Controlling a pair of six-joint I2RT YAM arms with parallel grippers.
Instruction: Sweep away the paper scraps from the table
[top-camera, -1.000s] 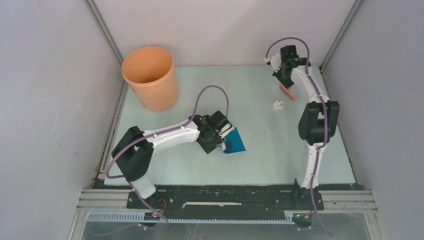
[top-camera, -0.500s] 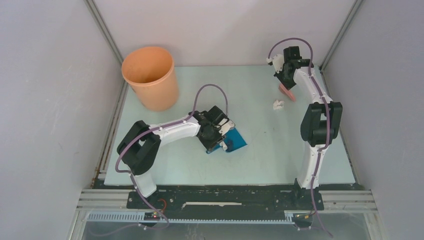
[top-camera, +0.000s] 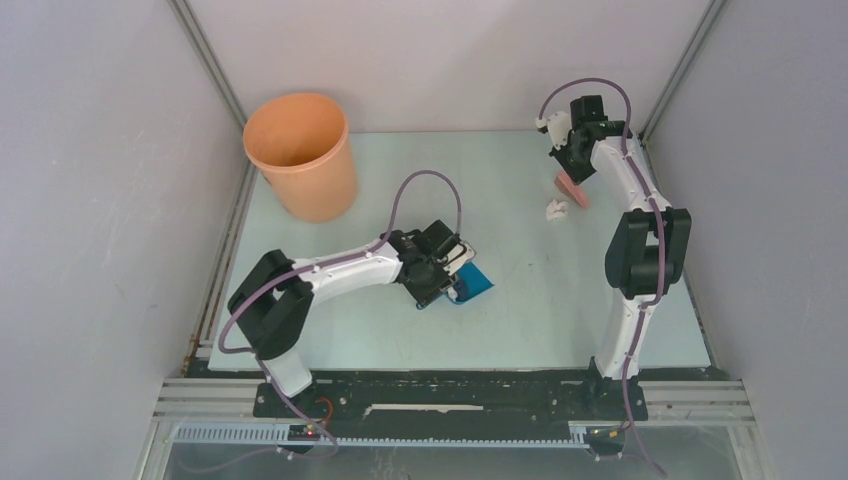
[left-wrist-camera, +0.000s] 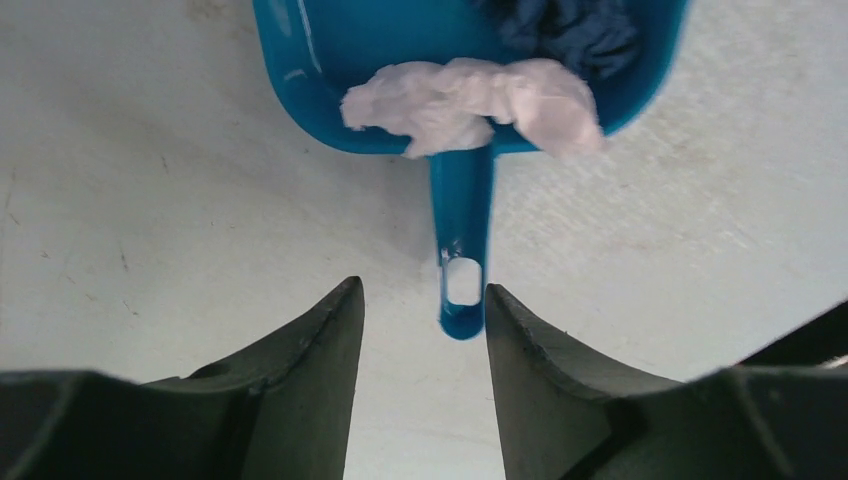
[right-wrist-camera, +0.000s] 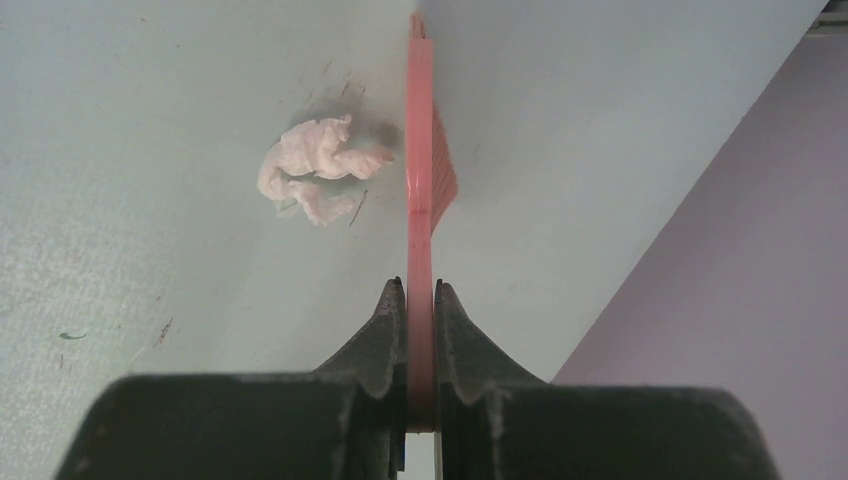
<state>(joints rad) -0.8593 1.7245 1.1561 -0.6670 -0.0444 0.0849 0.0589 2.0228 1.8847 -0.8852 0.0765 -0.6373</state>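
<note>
The blue dustpan (top-camera: 474, 284) lies on the pale green table (top-camera: 560, 320) near the middle. In the left wrist view it (left-wrist-camera: 320, 70) holds a white paper scrap (left-wrist-camera: 470, 100) and a dark blue one (left-wrist-camera: 570, 25). My left gripper (left-wrist-camera: 422, 285) is open, and the end of the dustpan handle (left-wrist-camera: 462, 300) lies between its fingertips, close to the right one. From above, this gripper (top-camera: 452, 268) is at the dustpan's left. My right gripper (right-wrist-camera: 420, 285) is shut on the pink brush (right-wrist-camera: 421, 150) at the far right (top-camera: 571, 187). One white scrap (right-wrist-camera: 315, 165) lies just left of the bristles (top-camera: 555, 210).
An orange bucket (top-camera: 300, 155) stands at the far left corner of the table. Grey walls with metal rails close in the table on three sides. The right arm stands along the right edge, near the right wall (right-wrist-camera: 720, 260).
My left wrist has turned and drawn in a little, and the dustpan has swung with it. My right gripper has shifted slightly toward the near side with the brush.
</note>
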